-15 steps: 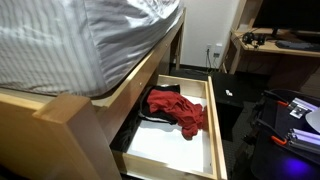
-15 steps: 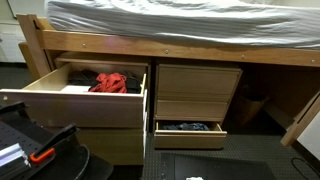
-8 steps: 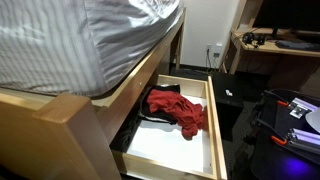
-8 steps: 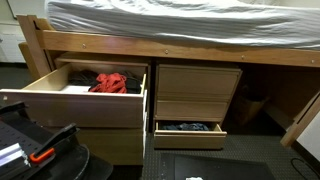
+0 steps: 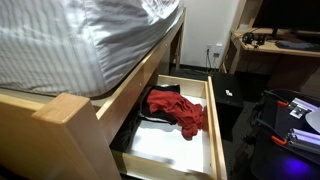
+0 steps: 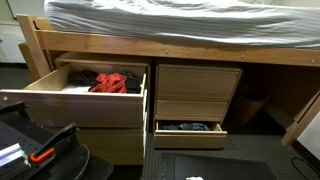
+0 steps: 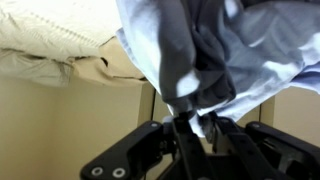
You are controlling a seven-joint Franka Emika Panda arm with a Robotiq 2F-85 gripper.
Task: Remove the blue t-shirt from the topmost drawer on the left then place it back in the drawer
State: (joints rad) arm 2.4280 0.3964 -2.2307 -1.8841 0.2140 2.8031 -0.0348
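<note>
Bedroom unchanged, drawer (image 5: 214, 125) open, jaws gripping blue t-shirt (image 7: 262, 50)

The pincer (image 7: 190, 120), low in the wrist view, clamps the blue t-shirt (image 7: 165, 45).

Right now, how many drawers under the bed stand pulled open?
2. The topmost left drawer, with a red garment inside, and a lower right drawer, holding dark clothing. The rest look shut, though the lower left ones are partly hidden.
</note>
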